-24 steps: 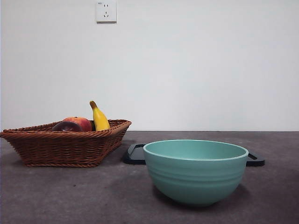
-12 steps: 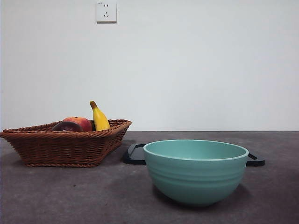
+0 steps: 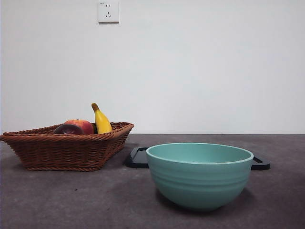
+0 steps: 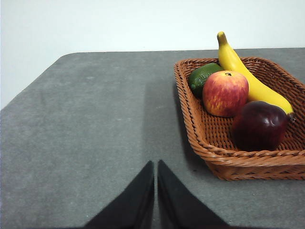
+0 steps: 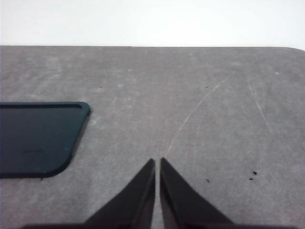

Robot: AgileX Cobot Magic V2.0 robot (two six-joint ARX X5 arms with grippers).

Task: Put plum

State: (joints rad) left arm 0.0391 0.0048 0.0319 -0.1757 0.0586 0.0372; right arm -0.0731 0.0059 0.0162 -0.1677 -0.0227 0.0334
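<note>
The left gripper (image 4: 156, 164) hangs above bare grey worktop (image 4: 95, 124) with its two black, tapering jaws pressed together, only a hairline slit between them, holding nothing. Just beside it on the felt-like surface stands a shallow woven wicker basket (image 4: 200, 138) of reddish-brown cane with a braided rim. The plum (image 4: 259, 125), round, glossy and dark maroon, lies inside the basket at the corner nearest this gripper, resting against the rim wall. Touching it on the far side is a red-and-yellow mottled peach (image 4: 225, 93), and behind that a dark green, pebbly avocado (image 4: 202, 78) sits by the basket's far edge. A smooth yellow banana (image 4: 248, 76) curves along the fruit, its brown stem tip pointing up.

The right gripper (image 5: 157, 164) is likewise closed, jaws together and empty, over a scuffed, scratched patch of the same grey worktop. A flat black tray (image 5: 38, 138) with rounded corners lies nearby.

In the front view, a mint-green ceramic bowl (image 3: 199, 176) with ribbed sides stands in front of the tray, well apart from the basket. A white wall socket (image 3: 108, 11) is fixed high on the plain wall.
</note>
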